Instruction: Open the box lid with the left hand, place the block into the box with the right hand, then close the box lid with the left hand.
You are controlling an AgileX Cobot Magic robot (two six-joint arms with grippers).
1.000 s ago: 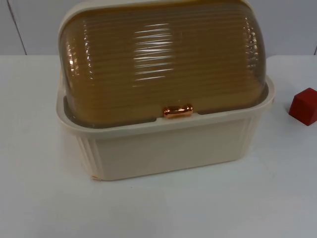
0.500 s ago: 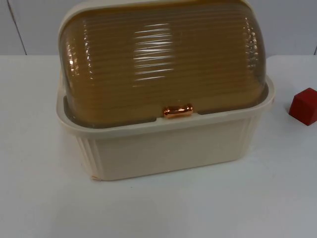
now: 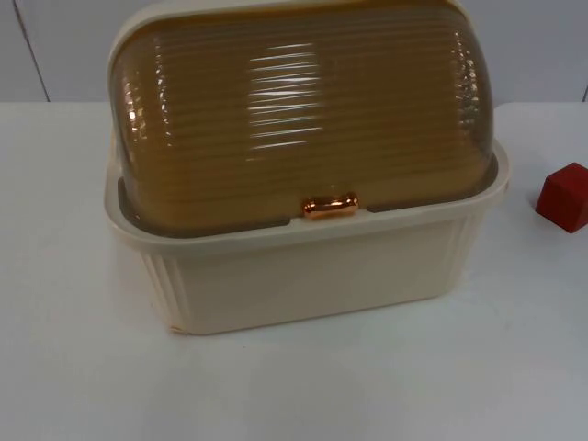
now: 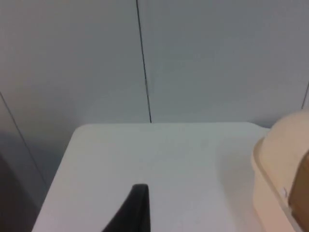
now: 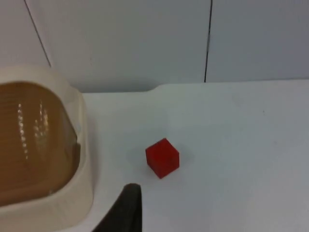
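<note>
The left gripper (image 4: 137, 208) hangs over bare table (image 4: 159, 159) beside the box (image 3: 303, 266); whether it is released or clenched cannot be told. The right gripper (image 5: 126, 208), its grip likewise unreadable, hangs between the box and the block (image 5: 162, 157). One box, its lid (image 3: 303, 110) down, handle (image 3: 330, 207) at the front rim. One block stands apart from the box's right wall, open table all round it.

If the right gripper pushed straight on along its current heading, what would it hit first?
Probably the bare table. The right gripper's fingertip points between the cream box and the red block, which sits slightly to one side; depth is unclear, so it might clip the block.
</note>
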